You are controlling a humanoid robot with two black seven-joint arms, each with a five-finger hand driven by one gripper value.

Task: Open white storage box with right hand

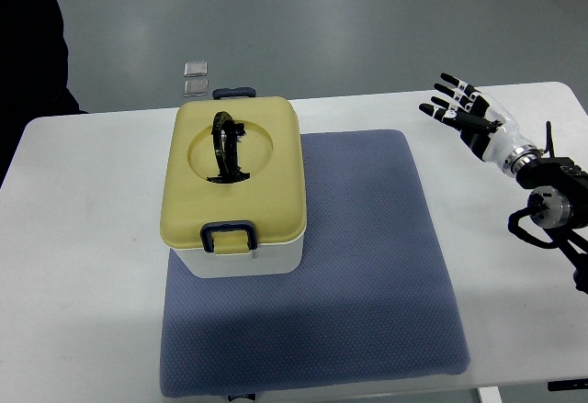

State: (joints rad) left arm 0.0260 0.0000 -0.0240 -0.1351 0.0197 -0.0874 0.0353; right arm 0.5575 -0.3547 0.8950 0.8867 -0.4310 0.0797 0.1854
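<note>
A white storage box with a pale yellow lid stands on the left part of a blue-grey mat. The lid is down. A black carry handle stands upright in the lid's round recess. Dark blue latches sit at the near edge and the far edge. My right hand hovers over the table's far right, well to the right of the box, fingers spread and holding nothing. Its arm comes in from the right edge. The left arm is out of sight.
The white table carries the mat. Two small clear squares lie on the grey floor beyond the table's far edge. A dark shape fills the upper left corner.
</note>
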